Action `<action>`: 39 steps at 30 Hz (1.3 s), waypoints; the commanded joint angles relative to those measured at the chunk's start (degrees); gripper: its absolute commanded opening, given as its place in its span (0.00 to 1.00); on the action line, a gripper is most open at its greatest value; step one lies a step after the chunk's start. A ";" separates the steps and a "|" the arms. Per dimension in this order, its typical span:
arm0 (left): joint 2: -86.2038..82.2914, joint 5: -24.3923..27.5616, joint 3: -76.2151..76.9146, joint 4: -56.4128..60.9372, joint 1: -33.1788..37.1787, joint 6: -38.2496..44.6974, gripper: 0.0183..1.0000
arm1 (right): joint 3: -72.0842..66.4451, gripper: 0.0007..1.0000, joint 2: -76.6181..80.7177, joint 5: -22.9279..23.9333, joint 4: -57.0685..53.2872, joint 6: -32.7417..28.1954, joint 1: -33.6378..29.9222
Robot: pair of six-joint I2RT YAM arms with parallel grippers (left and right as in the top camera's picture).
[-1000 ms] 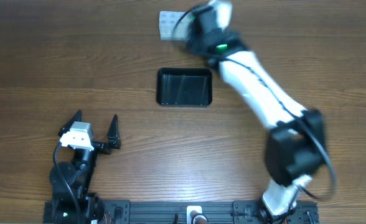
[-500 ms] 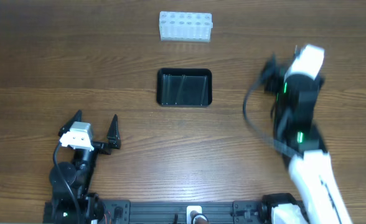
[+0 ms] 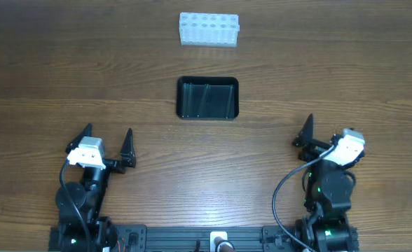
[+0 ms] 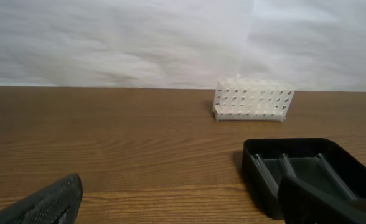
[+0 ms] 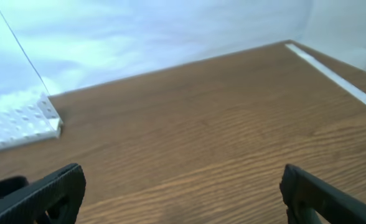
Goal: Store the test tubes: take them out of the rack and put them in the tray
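The white test tube rack (image 3: pixel 209 29) stands at the far middle of the table. Closer in lies the black tray (image 3: pixel 184 110), with clear test tubes (image 3: pixel 204 95) lying inside. My left gripper (image 3: pixel 108 143) rests open near the front left, well short of the tray. At the front right my right gripper (image 3: pixel 328 137) is open too and holds nothing. The left wrist view looks past its own open gripper (image 4: pixel 183 211) to the rack (image 4: pixel 253 99) and the tray (image 4: pixel 258 169) with tubes (image 4: pixel 285 165). In the right wrist view the rack (image 5: pixel 18 118) lies beyond the open gripper (image 5: pixel 183 199).
Bare wooden tabletop surrounds the rack and tray. A white backdrop (image 4: pixel 139 37) hangs behind the table's far edge. Pale tape (image 5: pixel 338 78) runs along the table's right side.
The right arm has drawn back from the rack at the far middle to the front right near its base. The left arm, the rack and the tray have not moved.
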 commanded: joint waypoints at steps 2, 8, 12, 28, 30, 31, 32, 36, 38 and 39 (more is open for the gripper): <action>-0.33 0.33 -0.35 0.02 -0.26 0.83 1.00 | -4.85 0.99 -6.80 0.52 4.09 -4.44 0.26; -0.33 0.33 -0.35 0.02 -0.26 0.83 1.00 | -6.29 0.99 -12.87 0.55 4.61 -6.43 1.25; -0.33 0.33 -0.35 0.02 -0.26 0.83 1.00 | -6.32 0.99 -14.40 0.52 2.95 -6.54 3.28; -0.33 0.33 -0.35 0.02 -0.26 0.83 1.00 | -6.34 0.99 -14.40 -2.27 -6.10 -13.16 4.46; -0.33 0.33 -0.35 0.02 -0.26 0.83 1.00 | -6.34 0.99 -14.40 -4.02 -6.08 -15.54 4.44; -0.33 0.33 -0.35 0.02 -0.26 0.83 1.00 | -6.34 0.99 -14.40 -4.52 -6.10 -16.20 4.44; -0.33 0.33 -0.35 0.02 -0.26 0.83 1.00 | -6.34 0.99 -14.40 -4.92 -6.23 -16.59 4.44; -0.33 0.33 -0.35 0.02 -0.26 0.83 1.00 | -6.34 0.99 -14.40 -5.62 -6.21 -16.55 4.44; -0.33 0.33 -0.35 0.02 -0.26 0.83 1.00 | -6.34 0.99 -14.40 -7.91 -6.19 -16.41 4.44; -0.33 0.33 -0.35 0.02 -0.26 0.83 1.00 | -6.34 0.99 -14.40 -9.38 -6.21 -15.13 4.37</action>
